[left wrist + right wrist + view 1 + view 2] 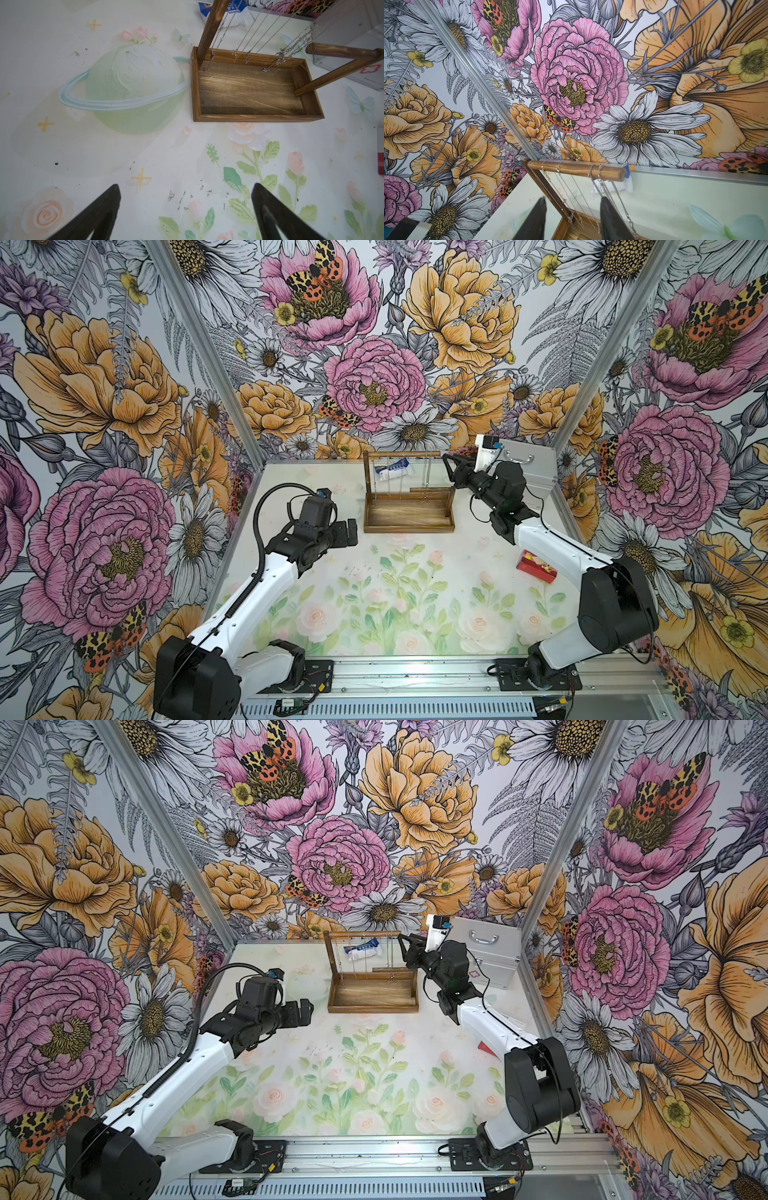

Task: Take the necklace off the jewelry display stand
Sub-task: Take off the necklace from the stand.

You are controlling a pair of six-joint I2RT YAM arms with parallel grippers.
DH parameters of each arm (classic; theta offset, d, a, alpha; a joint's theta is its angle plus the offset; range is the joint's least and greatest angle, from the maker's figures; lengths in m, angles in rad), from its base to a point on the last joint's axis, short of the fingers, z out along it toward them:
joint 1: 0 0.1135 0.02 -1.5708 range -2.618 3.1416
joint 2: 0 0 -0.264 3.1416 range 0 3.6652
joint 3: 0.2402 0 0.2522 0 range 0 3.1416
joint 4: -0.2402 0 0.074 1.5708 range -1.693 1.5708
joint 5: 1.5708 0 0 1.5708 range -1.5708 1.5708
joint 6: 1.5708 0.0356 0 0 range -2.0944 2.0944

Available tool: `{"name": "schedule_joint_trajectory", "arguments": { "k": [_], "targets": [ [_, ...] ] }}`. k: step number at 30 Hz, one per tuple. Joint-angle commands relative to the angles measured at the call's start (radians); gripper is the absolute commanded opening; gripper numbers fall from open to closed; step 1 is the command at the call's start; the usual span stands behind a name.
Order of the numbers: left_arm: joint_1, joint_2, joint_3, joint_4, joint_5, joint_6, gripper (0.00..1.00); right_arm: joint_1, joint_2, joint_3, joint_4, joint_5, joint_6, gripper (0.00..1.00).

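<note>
In both top views, a brown wooden jewelry display stand with tray base is seen, thin silver necklaces hung along its top rod; none is judged removed. The right end effector is placed beside the rod's free end, the left end effector well apart from the stand.

In the left wrist view, the left end effector is shown spread wide and empty.

In the right wrist view, the right end effector is seen partly open, still short of the chains under the rod; no grip can be confirmed, so lifting off is left.
</note>
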Motion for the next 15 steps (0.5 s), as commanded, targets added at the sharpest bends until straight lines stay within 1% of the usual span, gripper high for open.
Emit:
{"name": "schedule_joint_trajectory", "arguments": {
  "k": [1, 6, 15],
  "targets": [
    [-0.031, -0.024, 0.035, -0.031, -0.051, 0.014, 0.99, 0.013, 0.072, 0.067, 0.021, -0.024, -0.015, 0.41],
    [-0.032, -0.037, 0.045, -0.041, -0.058, 0.015, 0.99, 0.017, 0.125, 0.077, 0.007, -0.042, -0.055, 0.41],
    [-0.018, -0.054, 0.043, -0.04, -0.038, 0.008, 0.99, 0.02, 0.206, 0.134, -0.018, -0.031, -0.069, 0.38]
  ]
}}
